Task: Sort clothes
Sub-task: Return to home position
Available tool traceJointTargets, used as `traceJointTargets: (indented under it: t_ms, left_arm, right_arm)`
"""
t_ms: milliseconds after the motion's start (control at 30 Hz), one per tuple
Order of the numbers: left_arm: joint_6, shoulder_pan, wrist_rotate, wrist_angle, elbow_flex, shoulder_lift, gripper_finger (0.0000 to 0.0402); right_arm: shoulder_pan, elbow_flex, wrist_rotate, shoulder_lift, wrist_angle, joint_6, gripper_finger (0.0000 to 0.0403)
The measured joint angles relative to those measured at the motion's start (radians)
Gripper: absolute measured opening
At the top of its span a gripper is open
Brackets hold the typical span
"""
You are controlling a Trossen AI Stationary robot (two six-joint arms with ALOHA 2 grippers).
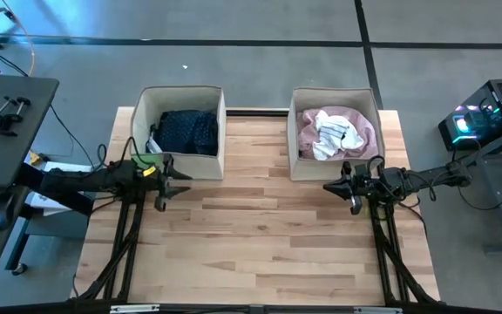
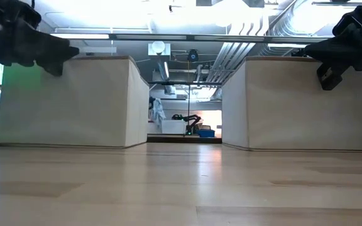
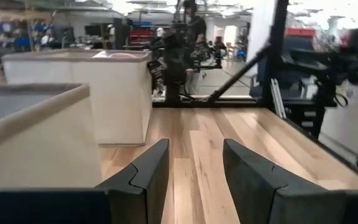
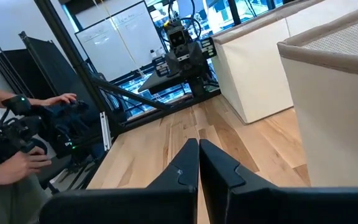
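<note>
Beige fabric makes up both boxes at the far side of the wooden worktop (image 1: pixel 260 235), and every garment in view lies inside one of them. In the high view the left box (image 1: pixel 181 88), upper left of centre, holds the navy dress (image 1: pixel 190 131) among other dark cloth. The right box (image 1: pixel 334 90), upper right of centre, holds the pink shirt (image 1: pixel 362 122) with the white cloth (image 1: pixel 331 135) heaped on top. Nothing soft lies on the bare boards, so the sorting looks finished.

The left hand (image 3: pixel 194 148) hangs just beside the near wall of the left box, released, its fingers spread and empty. The right hand (image 4: pixel 198 149) sits just beside the near corner of the right box, clenched on nothing.

The risk now lies in the retreat. Both hands are close to walls that are light and soft, so a swing towards the boxes rather than away could catch a rim. That might push a box towards the far edge or tip it. The white cloth rides high on its pile and would likely be first to spill.
</note>
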Motion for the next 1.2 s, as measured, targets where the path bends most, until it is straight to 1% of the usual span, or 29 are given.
traceJointTargets:
  t_ms: [100,233,1200]
  left_arm:
    - [0.03,-0.009,0.007,-0.001,0.0,0.0,0.014]
    - [0.007,-0.006,0.004,0.0,0.0,0.0,0.014]
    - [0.004,-0.006,0.005,0.002,-0.001,0.002,0.014]
  right_arm:
    - [0.0,0.0,0.0,0.0,0.0,0.0,0.0]
    - [0.0,0.0,0.0,0.002,0.0,0.0,0.0]
    - [0.0,0.0,-0.005,-0.006,0.0,0.011,0.0]
